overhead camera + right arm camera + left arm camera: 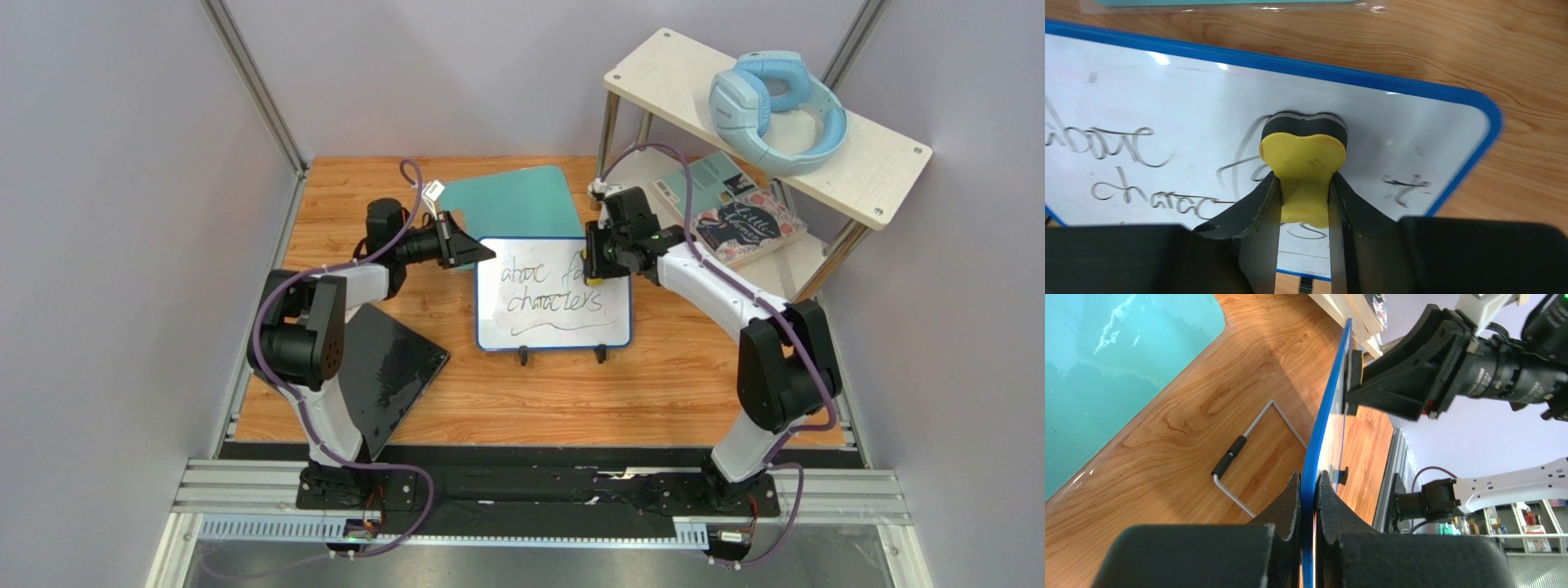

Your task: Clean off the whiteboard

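The left gripper [1309, 481], pinching the frame of the whiteboard [1329, 398], risked losing it if the right gripper [1304, 184], squeezing the eraser [1303, 150], pushed hard.

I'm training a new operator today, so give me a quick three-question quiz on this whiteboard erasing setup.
1. True or false: the whiteboard is already wiped clean.
2. What is the right gripper shut on? A) a marker B) a yellow eraser C) a cloth
3. Fill in: the left gripper clamps the whiteboard's blue ____.
Key: 1 false, handwriting shows on it; 2 B; 3 frame.
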`<state>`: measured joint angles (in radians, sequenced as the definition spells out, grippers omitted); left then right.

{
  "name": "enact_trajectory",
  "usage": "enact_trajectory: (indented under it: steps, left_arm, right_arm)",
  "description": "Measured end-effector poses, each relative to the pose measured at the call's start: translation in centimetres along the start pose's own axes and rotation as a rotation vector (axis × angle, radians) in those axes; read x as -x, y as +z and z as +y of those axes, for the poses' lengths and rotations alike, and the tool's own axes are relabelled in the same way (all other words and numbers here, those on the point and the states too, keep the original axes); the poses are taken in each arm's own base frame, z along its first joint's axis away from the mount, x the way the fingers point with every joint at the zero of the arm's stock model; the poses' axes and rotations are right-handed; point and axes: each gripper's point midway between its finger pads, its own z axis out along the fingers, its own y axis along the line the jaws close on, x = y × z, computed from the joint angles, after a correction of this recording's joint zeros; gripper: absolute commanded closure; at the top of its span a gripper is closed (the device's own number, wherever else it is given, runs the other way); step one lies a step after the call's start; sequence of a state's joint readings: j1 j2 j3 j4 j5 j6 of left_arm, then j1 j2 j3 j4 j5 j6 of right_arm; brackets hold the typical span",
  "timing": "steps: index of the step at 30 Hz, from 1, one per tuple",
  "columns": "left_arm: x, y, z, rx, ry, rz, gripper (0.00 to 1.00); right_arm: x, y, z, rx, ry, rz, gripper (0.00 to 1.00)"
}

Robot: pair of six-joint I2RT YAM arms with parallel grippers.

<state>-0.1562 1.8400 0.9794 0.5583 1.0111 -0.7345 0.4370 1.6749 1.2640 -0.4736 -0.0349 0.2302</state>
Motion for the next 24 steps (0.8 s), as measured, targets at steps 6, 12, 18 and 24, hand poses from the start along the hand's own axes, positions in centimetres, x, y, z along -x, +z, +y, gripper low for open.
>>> enact_trajectory:
  steps: [6, 12, 18, 24]
  left_arm:
    - [0.0, 0.0, 0.1, 0.003, 0.002, -0.001, 1.0]
    - [-0.1, 0.0, 0.3, 0.011, 0.007, -0.004, 1.0]
    - [-0.1, 0.0, 0.4, 0.017, 0.003, -0.005, 1.0]
    - [-0.1, 0.2, -0.1, 0.008, 0.008, -0.006, 1.0]
  right_arm:
    - [-0.3, 0.8, 7.9, 0.136, -0.097, 0.031, 1.0]
    - [-1.8, 1.3, 11.8, 0.183, -0.103, 0.066, 1.0]
    - [0.1, 0.7, 4.0, 0.027, 0.06, 0.023, 1.0]
    - [0.9, 0.2, -1.3, -0.071, 0.135, 0.005, 1.0]
